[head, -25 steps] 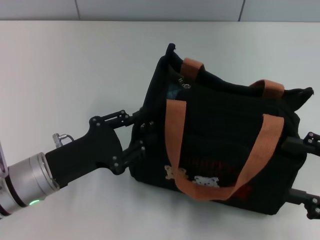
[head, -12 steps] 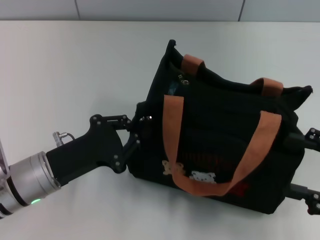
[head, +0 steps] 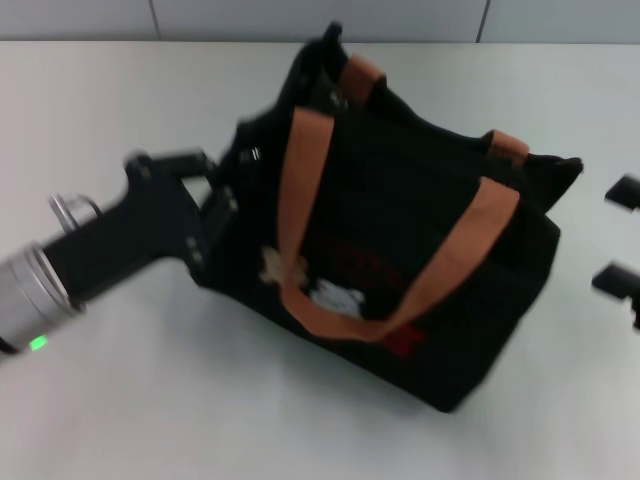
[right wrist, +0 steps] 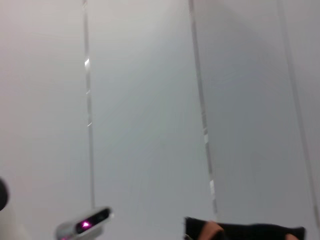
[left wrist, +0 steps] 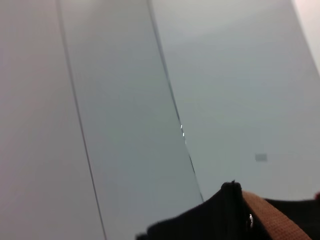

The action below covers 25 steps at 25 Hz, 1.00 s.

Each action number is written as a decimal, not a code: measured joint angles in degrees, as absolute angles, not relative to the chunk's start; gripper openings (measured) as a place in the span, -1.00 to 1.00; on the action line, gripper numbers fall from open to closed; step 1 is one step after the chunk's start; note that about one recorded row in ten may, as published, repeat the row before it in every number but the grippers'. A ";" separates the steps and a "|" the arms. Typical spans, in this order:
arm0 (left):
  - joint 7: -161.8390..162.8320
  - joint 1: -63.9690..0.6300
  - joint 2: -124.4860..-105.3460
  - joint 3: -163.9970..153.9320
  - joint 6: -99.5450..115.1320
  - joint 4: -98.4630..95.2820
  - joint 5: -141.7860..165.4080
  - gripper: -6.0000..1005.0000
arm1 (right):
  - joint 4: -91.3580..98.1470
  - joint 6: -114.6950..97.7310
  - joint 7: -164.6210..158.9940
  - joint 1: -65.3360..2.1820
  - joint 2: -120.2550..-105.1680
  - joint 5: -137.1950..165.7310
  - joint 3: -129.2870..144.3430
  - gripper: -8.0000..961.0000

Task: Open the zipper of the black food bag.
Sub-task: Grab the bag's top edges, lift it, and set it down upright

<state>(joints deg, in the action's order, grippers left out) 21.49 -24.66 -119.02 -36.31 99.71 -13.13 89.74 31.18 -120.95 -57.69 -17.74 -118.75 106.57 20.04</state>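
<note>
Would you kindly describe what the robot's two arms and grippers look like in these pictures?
The left arm is a silver metal cylinder with a small green light and a round silver knob, ending in the left gripper, a matte black body with black linkage bars. Of the right gripper, only two black tips show at the edge.

A plain white table [head: 150,400] is seen across the head view, ending at a grey panelled wall [head: 300,15] along its far edge. Only 1 thing is seen resting directly on it: the black food bag [head: 400,240], set right of centre, tilted, with 1 of its 2 orange-brown handles [head: 300,200] draped over the near side.
</note>
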 joint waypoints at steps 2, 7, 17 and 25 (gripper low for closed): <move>20.70 -25.06 -119.01 -35.72 100.58 -14.86 89.26 -0.76 | 30.97 -120.30 -58.55 -18.00 -118.76 106.18 19.80 0.70; 17.99 -26.64 -118.97 -35.98 102.97 -24.65 87.86 -0.77 | 30.30 -116.50 -61.25 -19.82 -119.09 105.94 20.01 0.69; -3.05 -26.48 -119.21 -47.06 104.60 -25.51 87.81 -0.78 | 28.35 -114.17 -63.54 -22.10 -118.87 106.07 24.08 0.68; -14.31 -26.21 -119.23 -49.13 105.03 -22.01 87.76 -0.78 | 27.80 -116.85 -77.69 -26.14 -119.05 105.85 25.12 0.68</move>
<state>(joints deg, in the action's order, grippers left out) -14.31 -26.21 -119.23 -49.13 105.03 -22.00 87.76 27.80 -116.85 -77.69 -26.14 -119.05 105.85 25.12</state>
